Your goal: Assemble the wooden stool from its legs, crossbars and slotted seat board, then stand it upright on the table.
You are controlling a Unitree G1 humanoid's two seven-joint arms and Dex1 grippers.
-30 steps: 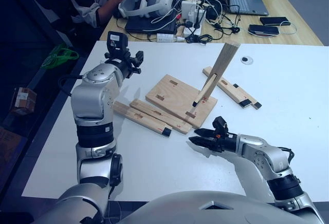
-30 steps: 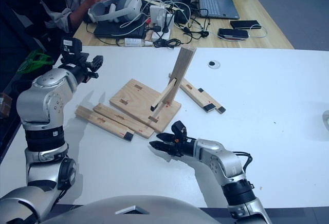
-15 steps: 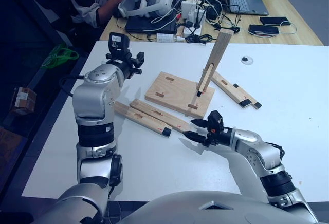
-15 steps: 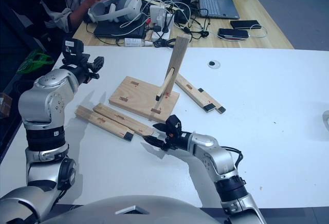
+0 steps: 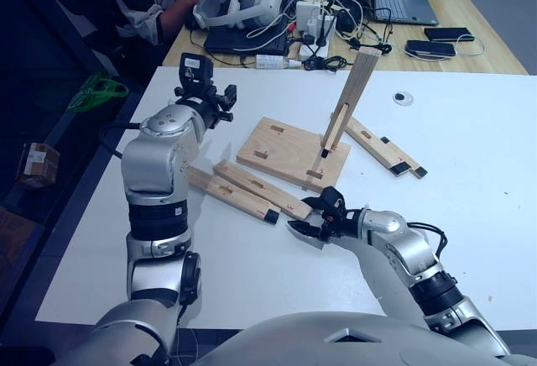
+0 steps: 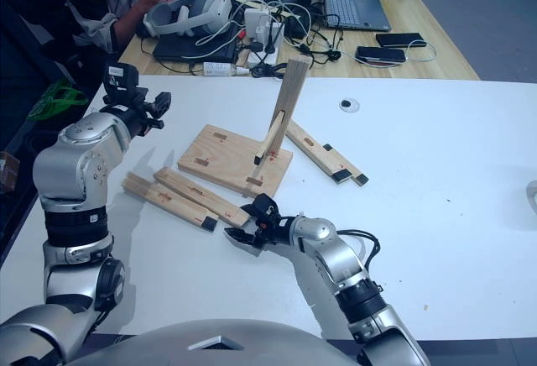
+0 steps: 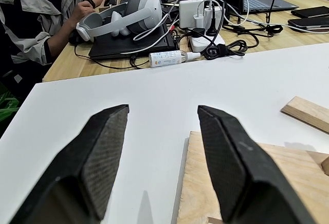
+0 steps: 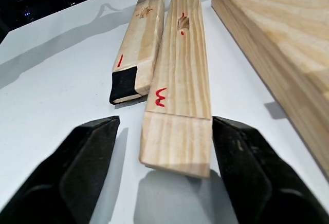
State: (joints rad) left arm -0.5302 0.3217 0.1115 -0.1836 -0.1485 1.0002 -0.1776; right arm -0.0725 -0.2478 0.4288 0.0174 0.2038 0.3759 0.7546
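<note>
The slotted seat board [image 5: 285, 152] lies flat mid-table with one leg [image 5: 354, 85] standing upright in its right edge. Two legs lie side by side just in front of it: one with a bare end marked in red [image 8: 178, 75], one with a black tip [image 8: 134, 54]. Two more legs [image 5: 382, 148] lie behind the board on the right. My right gripper [image 5: 302, 216] is open, low over the table, its fingers [image 8: 87, 167] on either side of the bare end without touching it. My left gripper [image 7: 162, 126] is open and empty, raised beyond the board's left corner [image 7: 247, 183].
A small round black object [image 5: 404, 97] sits on the white table at the back right. Behind the table, a wooden desk [image 5: 470, 55] holds laptops, a headset, cables and phones, with a person seated there. The table's left edge [image 5: 109, 156] is near my left arm.
My right gripper has moved left along the table to the near end of the marked leg, staying open. The left arm has hardly moved. The view has not shifted.
</note>
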